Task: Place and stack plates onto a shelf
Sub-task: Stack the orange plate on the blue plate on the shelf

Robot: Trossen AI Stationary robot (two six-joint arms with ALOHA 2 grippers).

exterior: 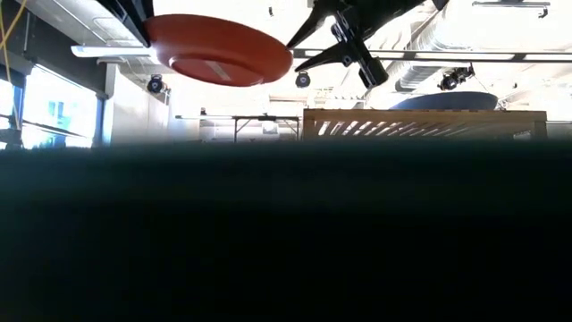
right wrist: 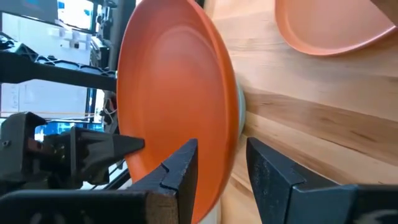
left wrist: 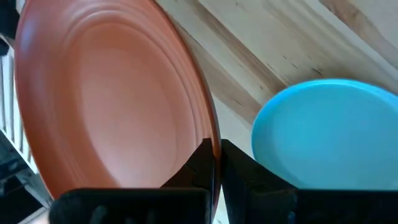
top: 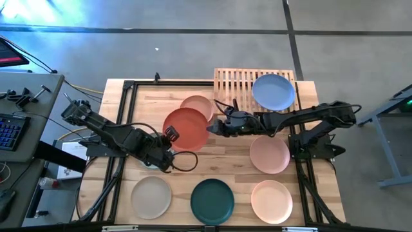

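The red-orange plate [top: 187,129] hangs above the table's middle with my left gripper [top: 168,136] shut on its left near rim. My right gripper [top: 211,127] is open at the plate's right rim. In the right wrist view its fingers stand on either side of that rim [right wrist: 225,163]. A peach plate [top: 199,104] lies just beyond, on the table. A blue plate [top: 273,91] lies on the right half of the bamboo shelf [top: 235,82]. Under the lifted plate a pale blue-green plate [left wrist: 329,137] lies on the table. My left gripper pinches the red-orange plate's rim [left wrist: 213,132] between its two fingers, one on the inner face and one on the underside. The fingers come from the table's left near side, slanting down. The plate is lifted clear of the table [exterior: 219,49], its face up. I cannot tell whether my right gripper touches the rim; wood shows between the plate and one finger [right wrist: 273,177].
Along the near edge lie a beige plate [top: 151,195], a dark teal plate [top: 212,201] and a pale cream-pink plate [top: 271,201]. A pink plate [top: 269,154] lies under my right arm. The shelf's left half shows bare slats.
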